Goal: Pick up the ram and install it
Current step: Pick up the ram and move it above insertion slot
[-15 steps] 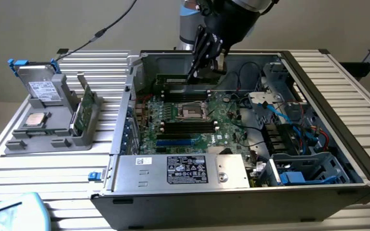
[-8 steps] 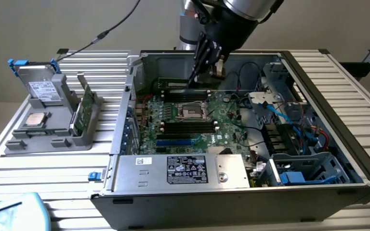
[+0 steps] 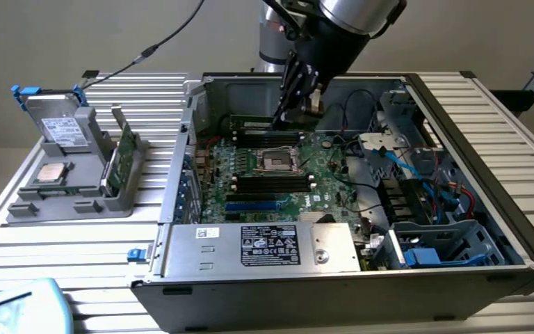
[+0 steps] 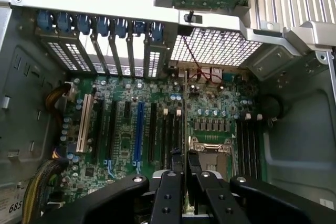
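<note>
- The ram [image 3: 253, 124] is a long, thin, dark green stick with a row of small black chips on its side.
- It stands up on its long edge and is not lying flat.
- It is inside the open computer case [image 3: 489, 139], near the back wall.
- It sits low over the black slots [image 3: 269, 137] on the big green board [image 3: 332, 188], just behind the square metal socket [image 3: 277, 160].
- It runs the same way as the slots.
- You cannot tell if it touches a slot or is pushed in.
- The gripper [image 3: 286, 120] pinches it from above, closer to the end on the exterior view's right.
</note>
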`<action>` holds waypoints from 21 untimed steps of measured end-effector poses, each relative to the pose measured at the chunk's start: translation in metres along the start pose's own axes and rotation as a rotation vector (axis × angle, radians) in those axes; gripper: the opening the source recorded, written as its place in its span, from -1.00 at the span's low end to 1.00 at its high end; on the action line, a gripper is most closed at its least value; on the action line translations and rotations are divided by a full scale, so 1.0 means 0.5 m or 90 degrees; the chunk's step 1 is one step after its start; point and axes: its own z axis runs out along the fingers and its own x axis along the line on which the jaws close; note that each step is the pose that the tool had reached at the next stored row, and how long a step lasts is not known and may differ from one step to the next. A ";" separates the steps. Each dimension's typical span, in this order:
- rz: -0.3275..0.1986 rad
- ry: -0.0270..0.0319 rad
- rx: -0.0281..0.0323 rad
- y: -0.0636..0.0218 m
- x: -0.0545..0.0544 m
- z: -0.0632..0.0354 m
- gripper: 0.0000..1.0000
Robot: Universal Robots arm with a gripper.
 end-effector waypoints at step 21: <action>0.020 0.0642 0.0246 -0.012 -0.037 0.034 -0.70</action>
